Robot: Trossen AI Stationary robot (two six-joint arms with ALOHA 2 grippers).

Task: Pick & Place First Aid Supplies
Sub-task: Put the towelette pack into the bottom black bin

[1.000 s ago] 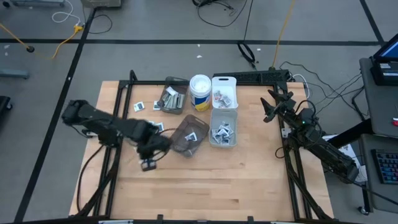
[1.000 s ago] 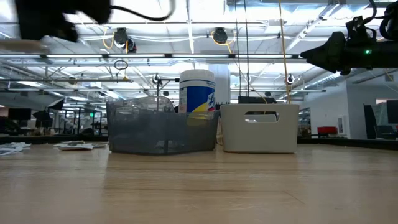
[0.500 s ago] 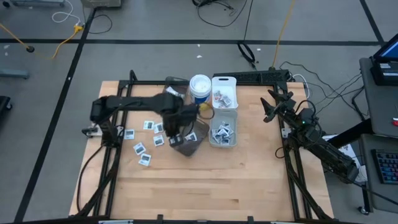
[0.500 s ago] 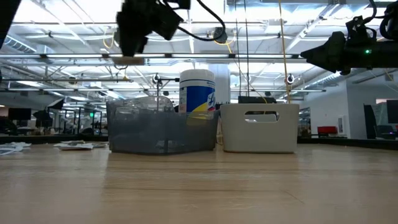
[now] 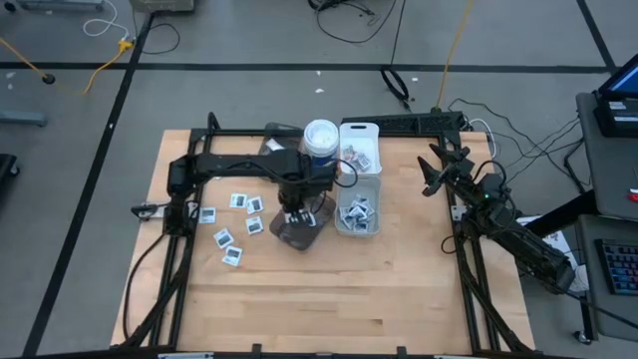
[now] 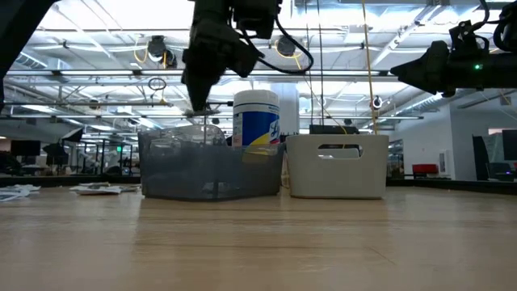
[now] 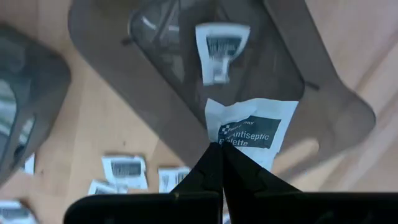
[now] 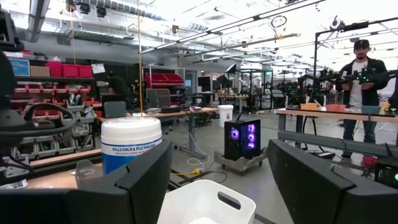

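Note:
My left gripper (image 7: 220,148) points down over the smoky plastic bin (image 7: 124,81) at mid-table and is shut on a white antiseptic packet (image 7: 255,127). One more packet (image 7: 221,50) lies on the bin's floor. Several other first aid packets (image 5: 234,224) lie flat on the wood left of the bin. In the high view the left gripper (image 5: 296,211) stands over the bin (image 5: 311,231). My right gripper (image 8: 217,180) waits open at the table's right edge (image 5: 431,172), raised and touching nothing. My left gripper pinches the antiseptic packet by its edge (image 7: 219,138), near a corner, between its two shut fingertips. The fingers come from above, pointing down. The packet sticks out sideways from the tips, printed face up, lifted clear above the smoky bin.
A white bin (image 5: 359,184) holding packets stands right of the smoky bin. A wipes tub (image 5: 320,140) and a second smoky bin (image 5: 274,155) stand behind it. Bare wood fills the table's near half.
My left gripper, shut on the packet throughout, has swung from above the loose packets on the left toward the table's right and slightly toward the far edge. It now stands over the smoky bin. The packet has travelled with it, clear of the table.

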